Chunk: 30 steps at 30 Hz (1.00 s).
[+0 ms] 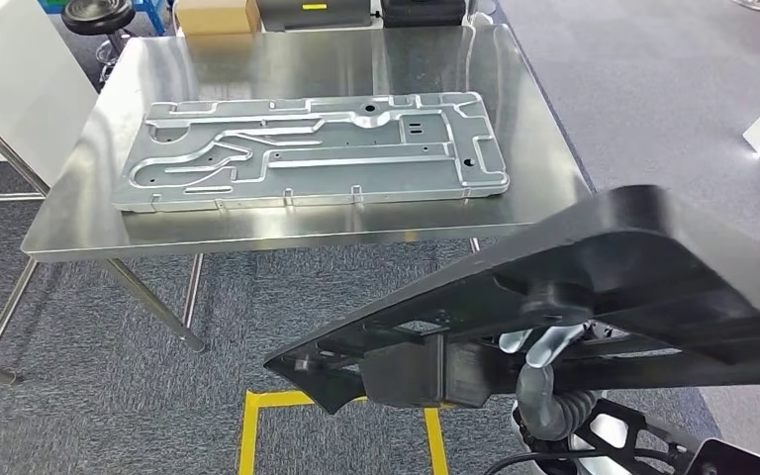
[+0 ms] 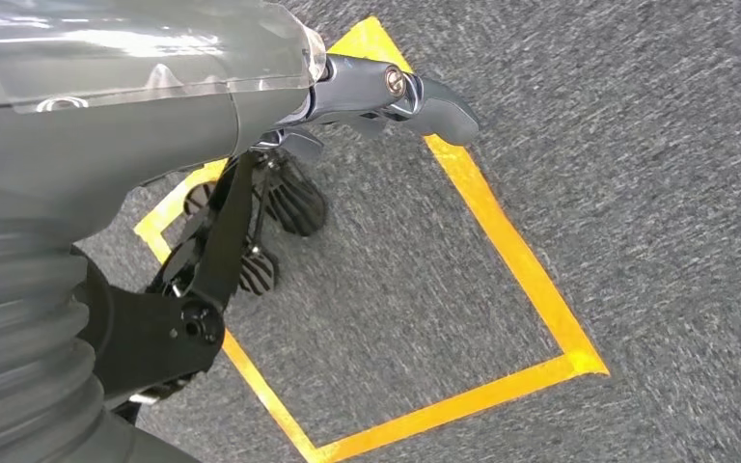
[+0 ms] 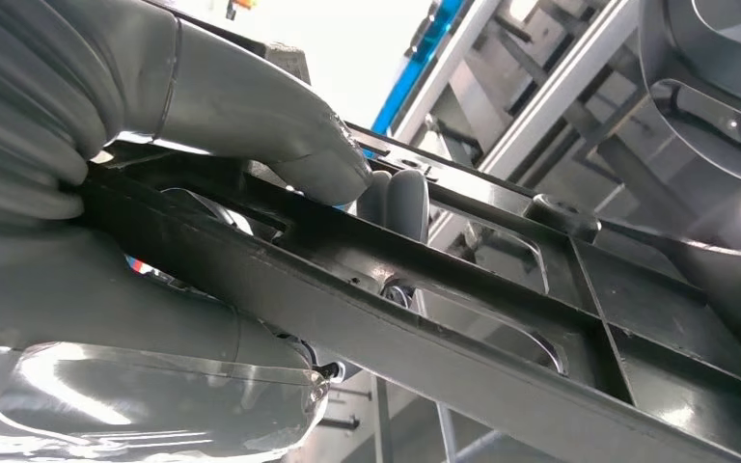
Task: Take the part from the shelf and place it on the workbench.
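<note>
Workbench [image 1: 515, 129]: steel-topped table on thin legs, standing ahead of the robot and to the left of centre in the head view, on grey carpet. Its near edge ran roughly across the picture.

Metal plate [image 1: 312, 150]: large ribbed aluminium panel lying flat on the bench top, long axis parallel to the near edge, filling most of the middle. Bare steel showed at the right end and along the front strip.

Part [image 1: 643, 287]: long black framed panel with ribs and cut-outs, carried low and to the right of the bench, apart from it and nearer the robot than the bench's front edge. Its long axis ran slantwise, low end toward the robot's left, high end toward its right, tilted rather than level. The bench lay forward and to the left of it.

Right hand [image 1: 546, 341]: gripped the part from beneath; in the right wrist view the thumb [image 3: 280, 135] pressed over a rail with fingers hooked behind it. This hand was the one bearing the load.

Left hand [image 2: 289, 183]: hanging over the carpet, fingers apart, holding nothing.

Floor tape [image 2: 502, 241]: yellow square outline on the carpet.

Judgement: placement likely called for carrying forward and left, and levelling the long axis to the bench edge.
</note>
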Available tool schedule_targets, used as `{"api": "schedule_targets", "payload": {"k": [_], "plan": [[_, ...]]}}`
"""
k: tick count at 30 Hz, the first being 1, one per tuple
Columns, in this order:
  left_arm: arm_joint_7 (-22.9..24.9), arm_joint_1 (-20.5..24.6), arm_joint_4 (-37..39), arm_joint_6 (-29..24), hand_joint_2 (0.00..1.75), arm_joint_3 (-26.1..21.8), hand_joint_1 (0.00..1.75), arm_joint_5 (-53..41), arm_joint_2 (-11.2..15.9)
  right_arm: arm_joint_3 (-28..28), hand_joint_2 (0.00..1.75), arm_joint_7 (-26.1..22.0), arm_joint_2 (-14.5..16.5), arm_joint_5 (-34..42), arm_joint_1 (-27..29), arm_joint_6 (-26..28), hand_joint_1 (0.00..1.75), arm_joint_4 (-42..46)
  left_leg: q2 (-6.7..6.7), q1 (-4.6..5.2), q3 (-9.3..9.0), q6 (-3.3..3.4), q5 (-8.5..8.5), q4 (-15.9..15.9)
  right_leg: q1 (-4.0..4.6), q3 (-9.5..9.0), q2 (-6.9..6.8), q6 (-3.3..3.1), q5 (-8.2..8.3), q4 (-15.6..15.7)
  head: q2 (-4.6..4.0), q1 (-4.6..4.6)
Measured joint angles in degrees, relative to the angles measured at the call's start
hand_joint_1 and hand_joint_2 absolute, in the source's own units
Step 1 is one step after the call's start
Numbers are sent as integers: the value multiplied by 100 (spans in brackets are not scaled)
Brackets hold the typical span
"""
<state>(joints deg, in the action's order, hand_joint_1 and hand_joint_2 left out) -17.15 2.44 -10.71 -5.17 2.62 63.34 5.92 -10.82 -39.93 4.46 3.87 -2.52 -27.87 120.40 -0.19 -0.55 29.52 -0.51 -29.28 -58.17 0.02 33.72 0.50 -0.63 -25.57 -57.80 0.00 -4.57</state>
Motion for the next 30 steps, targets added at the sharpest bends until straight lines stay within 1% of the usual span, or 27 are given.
{"api": "schedule_targets", "payload": {"k": [1,2,4,5,6,7,8,9,10,11,13,14,15,16,17,18,19,20,21,22,23,24,25,26,27,28,30], "plan": [[-3,1,0,1,175,-1,0,0,-1,7,175,0,1,4,11,8,175,33,3,-5,54,-28,-73,-156,-17,-56,-4,-30,-13,39,0,0],[-7,0,0,3,175,-1,0,1,2,12,175,0,2,7,27,14,175,61,3,-13,191,-56,-186,-438,-28,-114,-11,-57,-33,68,0,0],[-14,-9,0,11,175,-1,0,0,8,20,175,0,2,6,72,25,175,102,3,-22,644,-104,-432,-1203,-23,-188,-21,-93,-99,74,0,0],[-17,-18,0,15,175,0,0,0,9,24,175,1,1,4,106,32,175,119,4,-24,851,-121,-464,-1484,-21,-227,-18,-96,-137,72,0,0],[-21,-29,0,19,175,0,0,0,9,27,175,1,1,2,138,39,175,137,4,-26,973,-132,-385,-1577,-21,-274,-12,-95,-177,71,0,0],[-24,-38,0,20,175,-1,0,2,10,29,175,1,0,-1,164,44,175,158,5,-28,985,-135,-185,-1439,-22,-335,-4,-89,-224,68,0,0],[-28,-46,0,21,175,-2,0,2,12,31,175,0,1,-3,181,49,175,181,6,-30,899,-130,96,-1109,-23,-406,3,-78,-276,66,0,0],[-31,-52,0,22,175,-4,0,2,15,32,175,-1,1,-7,191,52,175,205,8,-28,768,-115,330,-741,-21,-467,8,-58,-329,64,0,1],[-33,-54,0,22,175,-8,0,2,17,33,175,-1,1,-11,195,57,175,233,10,-18,640,-92,483,-399,-13,-507,13,-30,-378,51,0,1],[-36,-51,0,29,175,-11,0,-2,19,34,175,0,1,-16,198,64,175,261,10,-7,565,-58,538,-199,-5,-519,16,2,-411,45,0,1],[-42,-41,0,52,175,-22,0,-10,18,36,175,2,-1,-24,197,84,175,324,6,14,536,16,479,-88,6,-507,20,65,-445,47,0,0],[-44,-35,-1,70,175,-27,0,-14,18,37,175,2,-2,-25,193,92,175,360,4,2,529,55,464,-81,7,-517,19,95,-465,59,0,0],[-48,-38,-1,84,175,-32,0,-16,18,38,175,2,-2,-24,185,98,175,395,3,-10,500,88,448,-54,4,-520,13,125,-502,23,0,1],[-53,-43,-2,94,175,-37,0,-14,18,40,175,1,-3,-21,176,99,175,429,6,-22,463,123,433,-26,1,-474,6,152,-575,-106,0,1],[-59,-43,-2,105,175,-40,0,-13,18,44,175,-1,-4,-15,168,100,175,458,9,-32,424,155,417,-4,-6,-347,0,176,-686,-363,0,1],[-67,-45,-2,112,175,-44,0,-13,18,52,175,-1,-5,-9,163,101,175,481,12,-28,395,182,393,5,-20,-138,-7,195,-819,-731,0,1],[-73,-45,-2,118,175,-49,0,-13,18,61,175,-1,-9,-4,162,102,175,499,13,-25,369,198,367,6,-31,124,-9,209,-946,-1143,0,0],[-79,-45,-2,122,175,-54,0,-15,18,70,175,-1,-15,0,164,104,175,512,10,-21,337,205,337,6,-41,366,-11,220,-1002,-1479,0,0],[-85,-49,-2,125,175,-59,0,-15,18,80,175,-1,-23,4,165,107,175,523,6,-19,293,205,302,5,-47,525,-13,225,-947,-1637,0,0],[-88,-52,-2,127,175,-64,0,-15,18,89,175,-1,-34,7,166,109,175,536,0,-18,237,200,264,5,-49,578,-15,222,-775,-1576,0,0],[-91,-54,-2,129,175,-68,0,-15,17,98,175,-1,-44,10,165,111,175,552,-6,-17,171,191,221,6,-48,515,-16,208,-504,-1289,0,0],[-92,-53,-2,133,175,-71,0,-15,16,108,175,-1,-53,15,164,111,175,568,-11,-16,113,178,177,9,-42,390,-18,180,-219,-882,0,1],[-93,-48,-2,136,175,-73,0,-15,15,119,175,-1,-60,21,162,111,175,584,-15,-6,67,153,133,7,-23,254,-20,145,-28,-507,0,1],[-93,-42,-2,138,175,-74,0,-15,15,128,175,0,-65,29,161,111,175,598,-17,0,40,124,96,11,-6,155,-21,113,75,-242,0,1],[-93,-37,-2,139,175,-76,0,-15,15,141,175,1,-70,38,160,111,175,610,-17,4,30,91,66,18,13,107,-19,84,83,-113,0,1],[-93,-31,-2,139,175,-77,0,-15,14,154,175,1,-76,45,160,111,175,620,-13,6,16,56,46,31,29,89,-11,61,41,-88,0,1],[-92,-19,-2,145,175,-79,0,-15,13,182,175,1,-89,55,164,110,175,640,0,4,-32,-5,8,37,4,36,10,14,23,-31,0,1]]}}
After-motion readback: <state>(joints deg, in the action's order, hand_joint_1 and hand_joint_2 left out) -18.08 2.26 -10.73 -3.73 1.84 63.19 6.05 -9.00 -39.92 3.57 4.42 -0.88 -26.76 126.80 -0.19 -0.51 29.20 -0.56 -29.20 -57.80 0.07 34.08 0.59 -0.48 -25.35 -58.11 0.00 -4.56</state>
